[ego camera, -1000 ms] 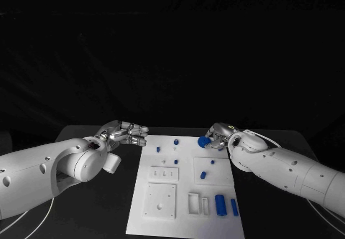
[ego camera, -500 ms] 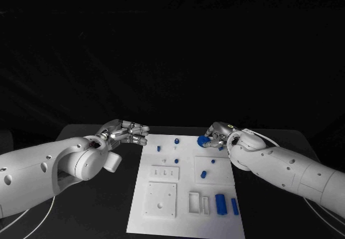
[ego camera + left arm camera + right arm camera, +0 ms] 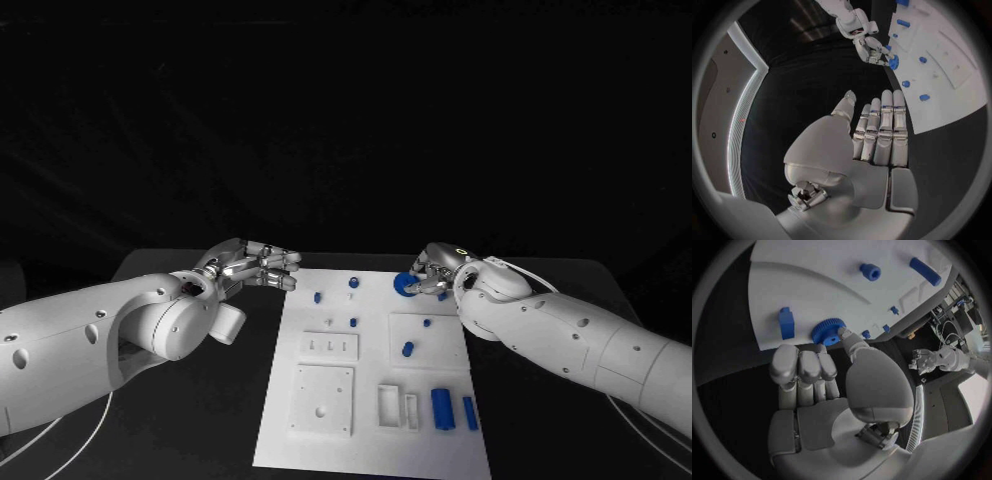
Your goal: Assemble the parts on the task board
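Right robot hand pinching blue gear, left robot hand open, holding nothing

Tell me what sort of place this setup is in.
Most likely a robotics lab test bench: a white task board with small blue parts on a black table, dark backdrop behind. The right hand holds a blue gear at the board's far edge; the left hand holds nothing.

Arms: smooth white shells, dotted with dark screw holes | left hand, right hand: silver, segmented | thin white cables trailed beneath
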Controlling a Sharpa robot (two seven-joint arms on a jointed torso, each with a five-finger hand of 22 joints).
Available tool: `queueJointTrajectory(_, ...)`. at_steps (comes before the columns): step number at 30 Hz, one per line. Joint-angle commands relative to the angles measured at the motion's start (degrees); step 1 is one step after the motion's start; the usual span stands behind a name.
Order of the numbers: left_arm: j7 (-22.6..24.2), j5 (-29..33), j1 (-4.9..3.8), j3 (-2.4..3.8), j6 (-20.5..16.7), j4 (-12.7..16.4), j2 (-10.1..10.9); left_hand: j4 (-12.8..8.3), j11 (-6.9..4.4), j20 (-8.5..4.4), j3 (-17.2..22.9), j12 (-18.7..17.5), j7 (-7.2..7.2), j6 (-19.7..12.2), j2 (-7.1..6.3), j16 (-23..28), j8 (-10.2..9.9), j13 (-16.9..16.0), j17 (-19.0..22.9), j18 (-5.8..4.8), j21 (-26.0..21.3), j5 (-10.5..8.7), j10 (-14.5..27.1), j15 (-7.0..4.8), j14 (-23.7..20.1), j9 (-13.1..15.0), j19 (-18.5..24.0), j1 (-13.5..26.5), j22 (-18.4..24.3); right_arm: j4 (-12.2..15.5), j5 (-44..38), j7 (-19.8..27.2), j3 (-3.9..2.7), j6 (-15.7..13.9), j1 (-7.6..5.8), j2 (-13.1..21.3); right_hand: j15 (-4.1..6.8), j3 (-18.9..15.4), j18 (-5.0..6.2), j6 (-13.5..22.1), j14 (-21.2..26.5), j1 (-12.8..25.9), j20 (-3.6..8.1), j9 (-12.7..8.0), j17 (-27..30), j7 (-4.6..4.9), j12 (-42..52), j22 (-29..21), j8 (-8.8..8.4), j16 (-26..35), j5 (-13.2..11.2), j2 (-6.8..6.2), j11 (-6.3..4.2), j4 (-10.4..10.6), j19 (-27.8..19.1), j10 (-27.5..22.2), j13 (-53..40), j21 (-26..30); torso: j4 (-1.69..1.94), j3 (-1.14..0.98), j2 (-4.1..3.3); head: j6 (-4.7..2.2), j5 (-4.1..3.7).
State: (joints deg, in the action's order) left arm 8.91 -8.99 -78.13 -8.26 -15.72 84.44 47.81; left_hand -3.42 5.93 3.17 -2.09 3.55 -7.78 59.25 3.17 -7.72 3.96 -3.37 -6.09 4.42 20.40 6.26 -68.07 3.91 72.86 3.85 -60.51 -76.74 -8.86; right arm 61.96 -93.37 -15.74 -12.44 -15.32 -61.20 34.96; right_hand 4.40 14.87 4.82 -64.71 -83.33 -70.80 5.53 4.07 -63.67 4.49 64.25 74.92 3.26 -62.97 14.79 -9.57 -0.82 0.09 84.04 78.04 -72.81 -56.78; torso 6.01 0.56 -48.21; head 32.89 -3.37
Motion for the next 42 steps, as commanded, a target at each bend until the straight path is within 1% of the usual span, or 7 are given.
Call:
queueJointTrajectory(1, 0.27, -0.39, -0.05, 0.01, 1.05, -0.04, -0.17, -0.32, 0.1, -0.04, -0.06, -0.2, -0.05, -0.13, 0.29, 0.11, -0.31, -0.06, 0.09, -0.58, 0.34, -0.11, 0.36, 0.23, -0.2, -0.03, 0.43, 0.09, 0.07, -0.01, -2.07, -1.52, 0.18, 1.18, 0.29, -0.12, 0.34, 0.18, -0.88, -0.53, -0.07, -0.26, 0.27, -0.15, -0.05, -0.09, 0.05, 7.13, 0.34, -0.3, -0.54, -0.15, -0.13, 0.2, 1.0, 0.11, -0.02, -0.35, 0.07, -0.03, 0.07, -0.01, -0.13)
queueJointTrajectory(11, 0.23, -0.39, -0.05, 0.01, 1.02, -0.04, -0.17, -0.32, 0.1, -0.04, -0.06, -0.2, -0.05, -0.13, 0.29, 0.11, -0.31, -0.06, 0.09, -0.58, 0.34, -0.11, 0.36, 0.23, -0.2, -0.03, 0.43, 0.09, 0.07, 0.51, -8.1, -3.31, 0.53, -2.28, 0.4, -0.55, 0.34, 1.8, -1.03, -1.86, -0.15, -1.14, 0.27, -0.13, -0.07, -0.3, 0.21, 7.19, 0.32, -0.47, -2.05, -1.05, -0.13, -2.17, 1.0, 0.71, -0.21, -0.8, 0.06, -0.05, 0.1, -0.04, -0.05)
queueJointTrajectory(21, 0.11, -0.39, -0.05, 0.01, 0.89, 0.0, -0.07, -0.45, 0.1, -0.04, 0.06, -0.19, -0.05, -0.16, 0.41, 0.15, -0.31, -0.06, 0.1, -0.56, 0.44, -0.02, 0.36, 0.23, -0.2, -0.03, 0.48, 0.17, 0.08, 2.52, -12.07, -3.99, 1.09, -6.19, 0.66, -0.67, 0.76, 6.69, -1.56, -7.3, -0.3, -1.09, 0.63, 0.5, -0.01, -1.93, 1.32, 7.38, 0.39, -0.72, -4.08, -0.65, -0.98, -2.48, 1.16, 2.04, -1.16, -1.76, 0.0, -0.17, 0.11, -0.39, 0.0)
queueJointTrajectory(27, 0.06, -0.39, -0.05, 0.01, 0.85, 0.15, 0.02, -0.45, 0.1, -0.04, 0.06, -0.19, -0.05, -0.16, 0.41, 0.15, -0.31, -0.06, 0.1, -0.56, 0.44, -0.02, 0.36, 0.23, -0.2, -0.03, 0.48, 0.17, 0.08, 3.76, -12.59, -3.79, 1.2, -7.65, 0.7, -0.57, 0.89, 7.64, -1.77, -8.24, -0.28, -0.87, 0.83, 0.64, 0.18, -2.23, 1.16, 7.38, 0.38, -0.71, -4.17, -0.51, -1.17, -2.82, 1.12, 2.25, -1.34, -1.89, 0.05, -0.04, 0.1, -0.72, 0.01)
queueJointTrajectory(33, 0.05, -0.4, -0.06, 0.01, 0.78, 0.25, 0.2, -0.58, 0.08, -0.06, 0.17, -0.19, -0.03, -0.09, 0.43, 0.13, -0.31, -0.06, 0.1, -0.56, 0.53, 0.07, 0.35, 0.21, -0.17, -0.03, 0.51, 0.15, 0.08, 6.66, -12.77, -3.55, 1.22, -9.89, 0.73, 0.2, 0.94, 7.53, -1.79, -8.28, -0.28, -0.18, 0.88, 0.65, 0.23, -2.36, 1.06, 7.36, 0.37, -0.72, -4.06, -0.65, -1.27, -2.1, 1.11, 2.31, -1.38, -1.86, 0.02, -0.07, 0.11, -0.83, 0.17)
queueJointTrajectory(37, 0.07, -0.4, -0.06, 0.01, 0.72, 0.25, 0.29, -0.58, 0.08, -0.06, 0.17, -0.19, -0.03, -0.09, 0.43, 0.13, -0.31, -0.06, 0.1, -0.56, 0.53, 0.07, 0.35, 0.21, -0.17, -0.03, 0.51, 0.15, 0.08, 9.5, -13.08, -3.59, 1.22, -11.08, 0.74, 0.88, 0.99, 7.53, -1.8, -8.35, -0.26, -0.39, 0.95, 0.65, 0.31, -2.37, 0.93, 7.35, 0.36, -0.71, -4.2, -0.88, -1.3, -1.88, 1.11, 2.36, -1.43, -1.85, -0.01, 0.01, 0.11, -0.95, 0.25)
queueJointTrajectory(42, 0.06, -0.41, -0.06, 0.01, 0.67, 0.2, 0.28, -0.58, 0.08, -0.06, 0.17, -0.19, -0.03, -0.09, 0.43, 0.13, -0.31, -0.06, 0.1, -0.56, 0.53, 0.07, 0.35, 0.21, -0.17, -0.03, 0.51, 0.15, 0.08, 12.79, -13.33, -3.54, 1.24, -11.18, 0.73, 0.95, 0.99, 7.54, -1.8, -8.36, -0.24, -0.44, 0.95, 0.64, 0.36, -2.38, 0.92, 7.35, 0.36, -0.67, -4.17, -0.94, -1.3, -1.86, 1.1, 2.37, -1.45, -1.83, 0.0, 0.06, 0.07, -1.08, 0.38)
